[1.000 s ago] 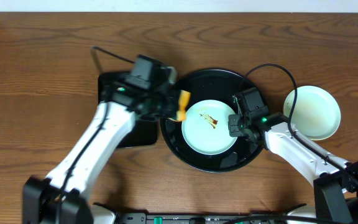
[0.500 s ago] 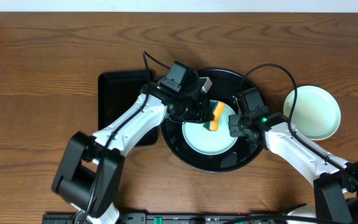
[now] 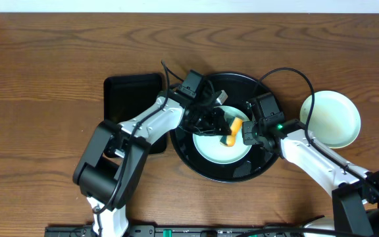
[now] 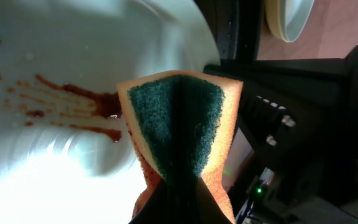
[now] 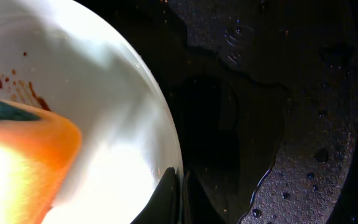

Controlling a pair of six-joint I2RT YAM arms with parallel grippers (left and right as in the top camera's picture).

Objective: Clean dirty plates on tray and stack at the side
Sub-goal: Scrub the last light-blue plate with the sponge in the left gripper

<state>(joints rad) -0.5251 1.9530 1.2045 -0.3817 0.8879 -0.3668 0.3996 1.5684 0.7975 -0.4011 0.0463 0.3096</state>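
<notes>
A pale mint-blue dirty plate (image 3: 212,146) lies in the round black tray (image 3: 206,168), with brown sauce smears (image 4: 73,102) on it. My left gripper (image 3: 227,131) is shut on an orange sponge with a green scouring face (image 4: 178,118) and presses it on the plate's right part, next to the smears. My right gripper (image 3: 249,135) is shut on the plate's right rim (image 5: 169,155). The sponge also shows in the right wrist view (image 5: 23,162). Two clean plates, a mint one on a pale yellow one (image 3: 331,118), are stacked to the right of the tray.
A rectangular black tray (image 3: 130,99) lies left of the round tray, partly under my left arm. Water pools and droplets (image 5: 266,137) lie on the round tray's floor. Cables arc over the tray's rear.
My left gripper carried the sponge from the tray's left rim rightward onto the plate, ending near the right gripper. The right gripper and plate stayed put.
</notes>
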